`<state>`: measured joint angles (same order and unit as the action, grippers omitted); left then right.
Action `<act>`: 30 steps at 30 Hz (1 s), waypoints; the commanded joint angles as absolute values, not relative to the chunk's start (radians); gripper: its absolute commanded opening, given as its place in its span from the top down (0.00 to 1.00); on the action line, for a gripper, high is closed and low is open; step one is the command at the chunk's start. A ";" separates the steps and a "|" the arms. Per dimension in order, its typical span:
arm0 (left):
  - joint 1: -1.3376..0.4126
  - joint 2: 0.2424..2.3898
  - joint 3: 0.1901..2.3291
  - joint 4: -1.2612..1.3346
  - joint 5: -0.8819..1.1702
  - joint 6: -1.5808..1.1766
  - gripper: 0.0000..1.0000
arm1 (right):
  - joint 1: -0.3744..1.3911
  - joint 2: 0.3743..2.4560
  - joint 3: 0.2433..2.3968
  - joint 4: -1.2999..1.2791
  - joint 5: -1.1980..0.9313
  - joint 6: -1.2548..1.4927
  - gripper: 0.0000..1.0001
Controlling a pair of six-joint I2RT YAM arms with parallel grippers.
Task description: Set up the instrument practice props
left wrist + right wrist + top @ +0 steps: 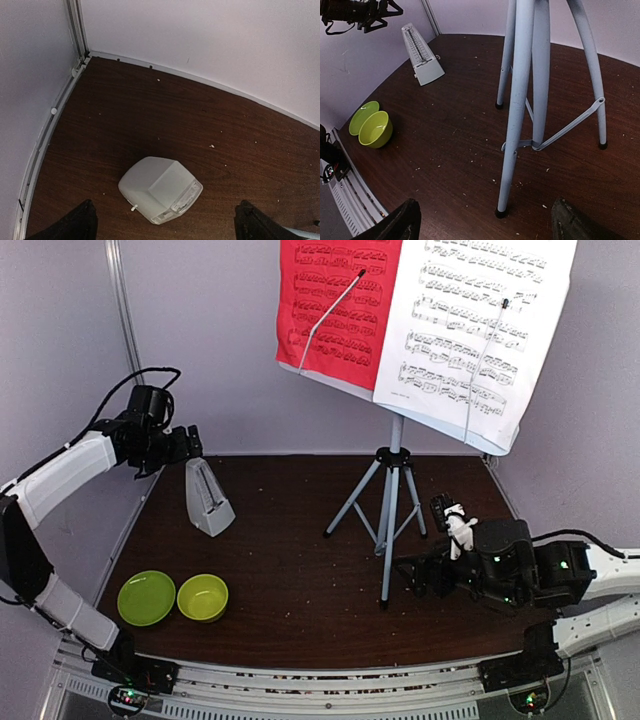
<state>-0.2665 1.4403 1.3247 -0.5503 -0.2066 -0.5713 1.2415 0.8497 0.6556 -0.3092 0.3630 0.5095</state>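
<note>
The left fingers (80, 222) are spread above the small whitish pyramid metronome (161, 189), seemingly untouched on the brown wooden surface (150, 115); the right fingers (402, 222) are parted beside the grey-white tripod music stand (520, 100), by which a red music sheet (335, 305) and a white music sheet (480, 330) are carried.

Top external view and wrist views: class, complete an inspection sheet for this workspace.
Surface: dark wooden table, pale crumbs scattered.
Job's things: music stand upright, red sheet and white sheet on it; metronome upright, rear left.
Clutter: a green plate and a green bowl side by side, front left.
Grippers: left gripper open above metronome; right gripper open near stand's legs; both empty.
Cables: black cable looping over left arm.
Surroundings: pale walls behind and beside.
</note>
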 commanded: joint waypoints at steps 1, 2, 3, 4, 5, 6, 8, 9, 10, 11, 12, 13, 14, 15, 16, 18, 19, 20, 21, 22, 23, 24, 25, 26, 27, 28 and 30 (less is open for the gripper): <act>-0.267 1.548 1.473 -0.639 -0.262 -0.697 0.02 | 1.249 0.862 0.698 -0.340 0.493 0.607 0.06; -0.266 1.589 1.512 -0.682 -0.279 -0.735 0.02 | 1.249 0.862 0.698 -0.344 0.510 0.624 0.04; -0.266 1.628 1.560 -0.737 -0.292 -0.765 0.02 | 1.248 0.862 0.700 -0.355 0.533 0.650 0.02; -0.267 1.666 1.602 -0.786 -0.295 -0.785 0.02 | 1.247 0.862 0.709 -0.381 0.559 0.676 0.00; -0.267 1.701 1.642 -0.828 -0.294 -0.808 0.02 | 1.245 0.863 0.717 -0.407 0.580 0.701 0.00; -0.267 1.728 1.675 -0.865 -0.291 -0.831 0.02 | 1.246 0.862 0.722 -0.427 0.596 0.717 0.00; -0.267 1.762 1.706 -0.903 -0.282 -0.860 0.02 | 1.245 0.864 0.733 -0.461 0.628 0.751 0.00; -0.267 1.770 1.705 -0.906 -0.280 -0.873 0.02 | 1.243 0.867 0.740 -0.475 0.636 0.765 0.00; -0.267 1.774 1.701 -0.908 -0.282 -0.885 0.02 | 1.244 0.871 0.746 -0.485 0.642 0.772 0.00; -0.266 1.776 1.697 -0.915 -0.284 -0.898 0.02 | 1.244 0.878 0.752 -0.498 0.647 0.778 0.00; -0.266 1.780 1.695 -0.923 -0.291 -0.908 0.02 | 1.244 0.886 0.763 -0.525 0.657 0.789 0.00; -0.267 1.783 1.693 -0.933 -0.293 -0.918 0.03 | 1.243 0.895 0.775 -0.543 0.671 0.803 0.00; -0.268 1.787 1.690 -0.941 -0.295 -0.928 0.03 | 1.243 0.905 0.790 -0.567 0.679 0.814 0.00; -0.268 1.792 1.686 -0.947 -0.297 -0.936 0.03 | 1.244 0.915 0.804 -0.588 0.689 0.825 0.00; -0.268 1.799 1.682 -0.949 -0.296 -0.941 0.04 | 1.244 0.922 0.815 -0.607 0.700 0.839 0.00; -0.268 1.812 1.674 -0.949 -0.289 -0.946 0.06 | 1.243 0.933 0.832 -0.648 0.723 0.878 0.00; -0.268 1.818 1.674 -0.948 -0.281 -0.948 0.07 | 1.244 0.933 0.836 -0.653 0.730 0.889 0.00; -0.268 1.824 1.672 -0.948 -0.274 -0.950 0.09 | 1.244 0.929 0.835 -0.652 0.733 0.896 0.00; -0.268 1.827 1.670 -0.948 -0.262 -0.954 0.11 | 1.244 0.922 0.831 -0.647 0.735 0.902 0.00; -0.268 1.829 1.668 -0.948 -0.252 -0.959 0.14 | 1.244 0.911 0.822 -0.637 0.736 0.905 0.00; -0.269 1.831 1.669 -0.947 -0.242 -0.963 0.17 | 1.244 0.897 0.811 -0.622 0.736 0.904 0.00; -0.273 1.831 1.670 -0.948 -0.236 -0.965 0.19 | 1.244 0.882 0.795 -0.606 0.735 0.902 0.00; -0.279 1.830 1.674 -0.948 -0.234 -0.965 0.20 | 1.244 0.866 0.780 -0.588 0.733 0.899 0.00; -0.287 1.829 1.682 -0.949 -0.235 -0.963 0.21 | 1.244 0.843 0.764 -0.568 0.730 0.892 0.00; -0.295 1.828 1.688 -0.950 -0.235 -0.960 0.23 | 1.243 0.828 0.749 -0.550 0.729 0.891 0.00; -0.301 1.827 1.693 -0.955 -0.235 -0.961 0.25 | 1.243 0.813 0.736 -0.534 0.729 0.889 0.00; -0.314 1.825 1.703 -0.971 -0.231 -0.965 0.31 | 1.241 0.788 0.711 -0.510 0.729 0.889 0.00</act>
